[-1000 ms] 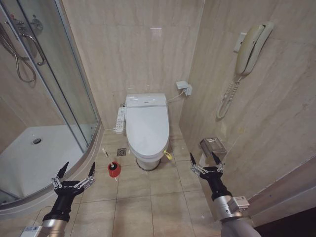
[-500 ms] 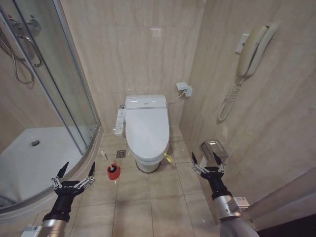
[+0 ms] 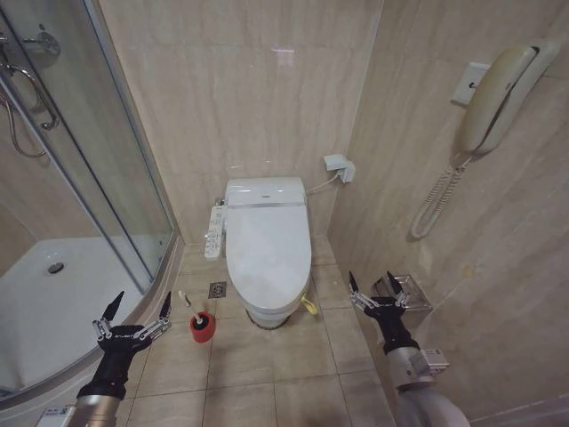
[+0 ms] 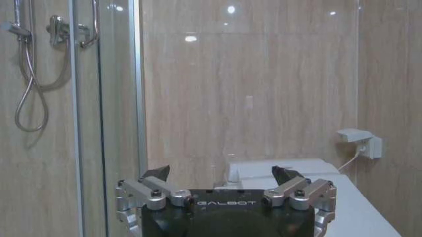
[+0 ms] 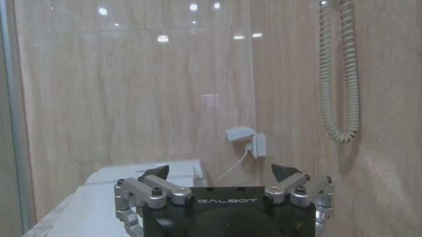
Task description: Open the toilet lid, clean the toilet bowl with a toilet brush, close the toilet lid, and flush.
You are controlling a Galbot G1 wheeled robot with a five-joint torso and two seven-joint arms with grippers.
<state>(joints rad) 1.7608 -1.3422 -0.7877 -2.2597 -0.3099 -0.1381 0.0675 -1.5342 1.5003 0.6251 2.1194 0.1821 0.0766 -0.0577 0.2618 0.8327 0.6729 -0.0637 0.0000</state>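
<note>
Here both GALBOT-marked grippers, left (image 3: pixel 133 310) and right (image 3: pixel 372 286), hover spread wide, empty, before the closed toilet lid (image 3: pixel 267 245).

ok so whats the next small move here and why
Probably keep closing in on the toilet and bring the right gripper toward the front edge of the toilet lid. The lid is down, so the bowl can't be brushed yet. Both grippers are open, empty and well short of the toilet; the left gripper hangs near the toilet brush, which stands in its red cup on the floor.

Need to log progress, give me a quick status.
Left hand and right hand open, empty. Toilet lid shut. Toilet brush in holder, floor. Nothing blocking.
</note>
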